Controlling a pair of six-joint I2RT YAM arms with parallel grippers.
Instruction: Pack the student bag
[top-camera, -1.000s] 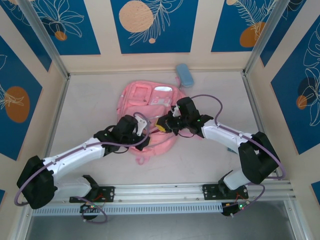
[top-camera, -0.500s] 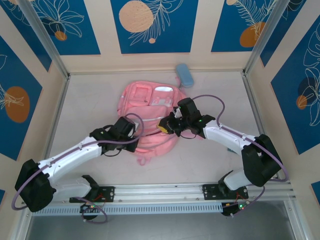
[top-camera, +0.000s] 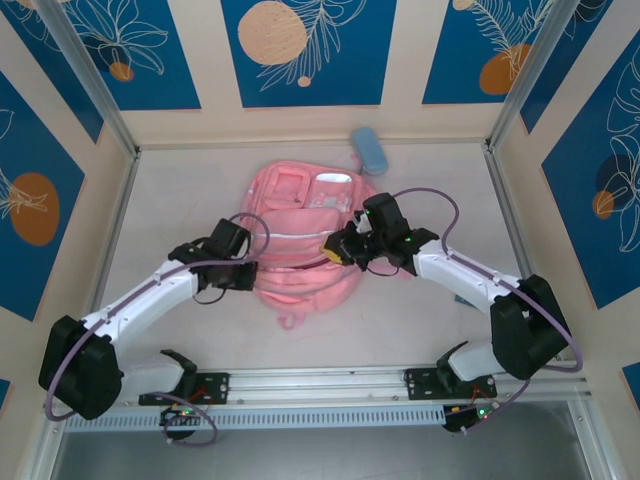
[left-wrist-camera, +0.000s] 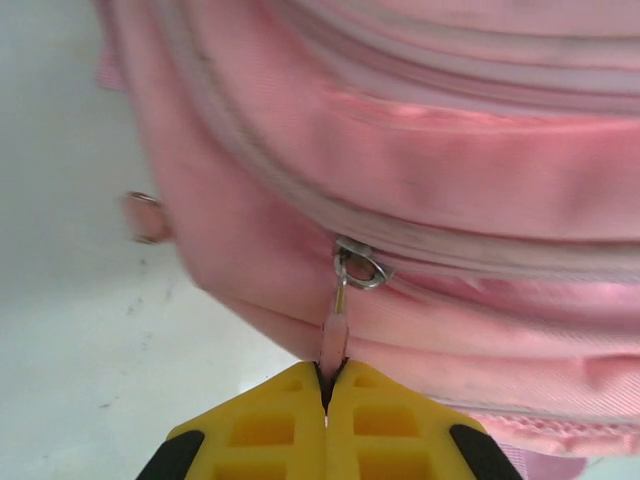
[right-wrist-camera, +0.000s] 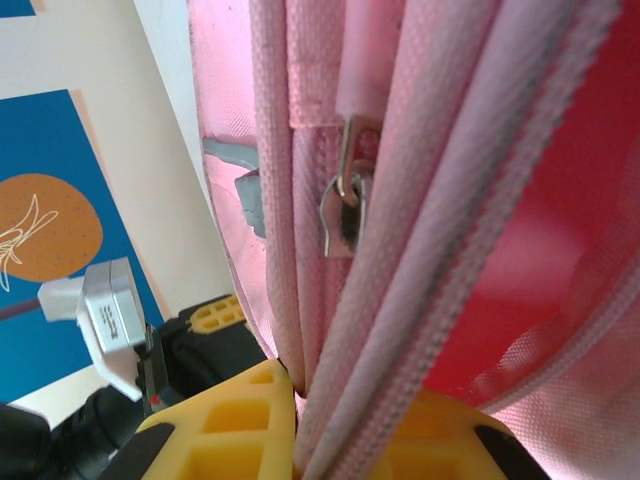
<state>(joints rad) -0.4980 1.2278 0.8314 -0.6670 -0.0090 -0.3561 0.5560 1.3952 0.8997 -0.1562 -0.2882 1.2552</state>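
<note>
The top camera looks steeply down from above and behind the arm bases, covering the whole bench (top-camera: 180, 190) and student bag (top-camera: 300, 285). Each wrist camera sits just behind its hand, very near the bag: the one on the left hand (left-wrist-camera: 325, 378) faces a zipper pull (left-wrist-camera: 336, 330), the one on the right hand (right-wrist-camera: 345, 400) faces zipper seams (right-wrist-camera: 400, 200). All three share the bag.

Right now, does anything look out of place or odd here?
Nothing spilled or damaged. The light-blue pencil case lies outside the student bag, by the back wall, while the left gripper pinches a zipper pull and the right gripper clamps the bag's zipper edge.
</note>
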